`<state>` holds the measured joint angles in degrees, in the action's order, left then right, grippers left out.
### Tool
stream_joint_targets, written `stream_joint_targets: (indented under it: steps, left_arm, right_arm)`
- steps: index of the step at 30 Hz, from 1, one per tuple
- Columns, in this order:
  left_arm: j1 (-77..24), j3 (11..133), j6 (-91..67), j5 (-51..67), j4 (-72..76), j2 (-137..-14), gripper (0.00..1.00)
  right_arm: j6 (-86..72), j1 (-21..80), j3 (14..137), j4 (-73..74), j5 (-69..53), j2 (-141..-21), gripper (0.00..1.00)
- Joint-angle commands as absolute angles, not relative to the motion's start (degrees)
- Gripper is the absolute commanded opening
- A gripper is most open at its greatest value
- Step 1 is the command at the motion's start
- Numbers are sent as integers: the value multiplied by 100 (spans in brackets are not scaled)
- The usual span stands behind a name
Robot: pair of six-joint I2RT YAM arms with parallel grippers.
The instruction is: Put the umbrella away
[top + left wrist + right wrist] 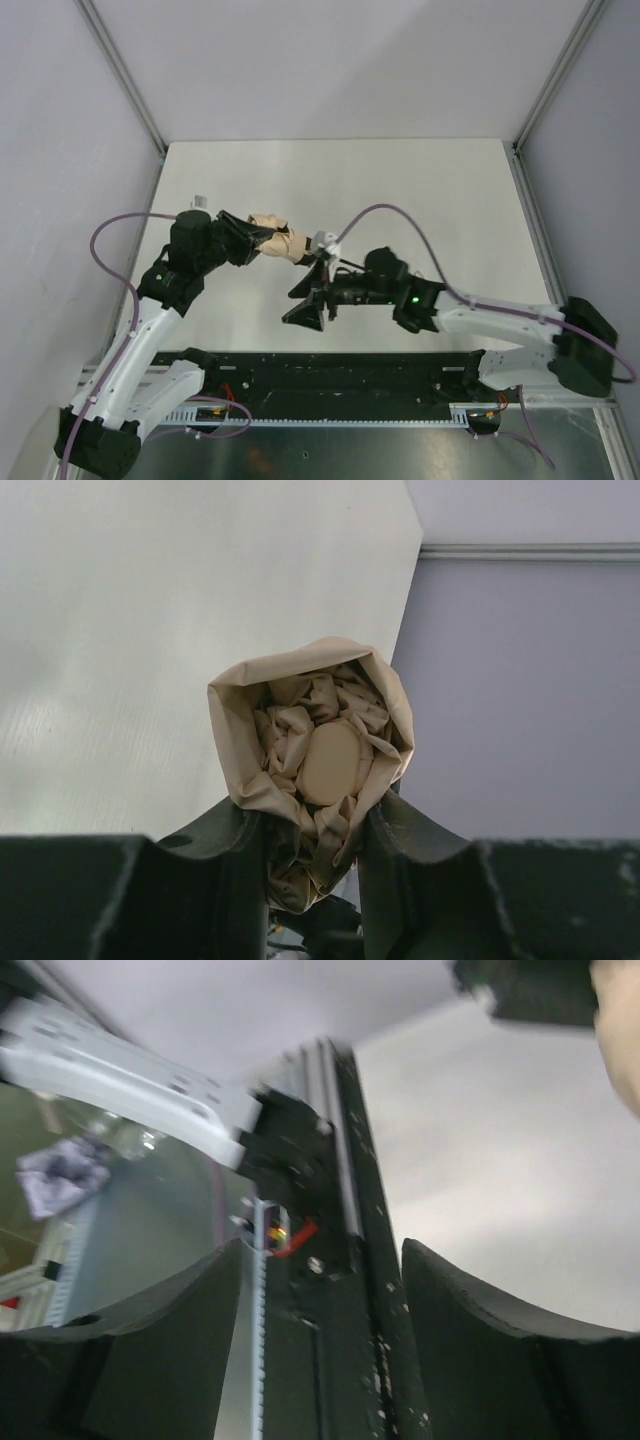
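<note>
While the left claw grips the folded umbrella over the middle of the table, the right claw gapes empty.
Pinched between the left claw's half-closed fingers, the beige bundle lies lengthwise left to right, its free end pointing rightward at the right arm. The right claw hangs just beside that end, on the near side, with its jaws wide and nothing between them.

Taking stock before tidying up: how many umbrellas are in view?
1. The umbrella sits bunched in the left gripper, over the table, left of its middle. No other shows.
</note>
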<state>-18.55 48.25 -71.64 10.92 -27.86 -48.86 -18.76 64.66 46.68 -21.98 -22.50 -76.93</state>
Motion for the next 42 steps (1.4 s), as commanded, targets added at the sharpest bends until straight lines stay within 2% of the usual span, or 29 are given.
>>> stream_joint_targets:
  steps: [1, 4, 10, 14, 17, 25, 29, 42]
  left_arm:
    - [-1819, 5058, -6346, 797, -1762, -4617, 0]
    - [-1828, 5366, -5111, 850, -1432, -4757, 0]
    - [-1955, 6467, -2032, 1299, -1146, -4993, 0]
    - [-2329, 7250, -340, 1921, -1247, -5197, 0]
    - [-2833, 7739, 606, 1883, -1677, -5539, 0]
    - [-2992, 8521, 772, 1696, -2526, -6859, 0]
    - [-3358, 8910, 1031, 982, -2996, -7625, 0]
    - [-3446, 7066, 100, 486, -963, -8936, 0]
  right_arm:
    - [-2189, 6355, 4852, -1956, -2895, -6578, 72]
    - [-2234, 6252, 5188, -1255, -2345, -6057, 74]
    - [-1981, 5604, 5653, 588, -391, -5284, 79]
    - [-2221, 4649, 5676, 1127, -666, -5141, 79]
    - [-2295, 4297, 5673, 1302, -915, -5090, 79]
    - [-2241, 4088, 5671, 1547, -973, -4871, 79]
    - [-2166, 3972, 5672, 1721, -981, -4811, 79]
    - [-2175, 3900, 5431, 2022, -895, -4525, 79]
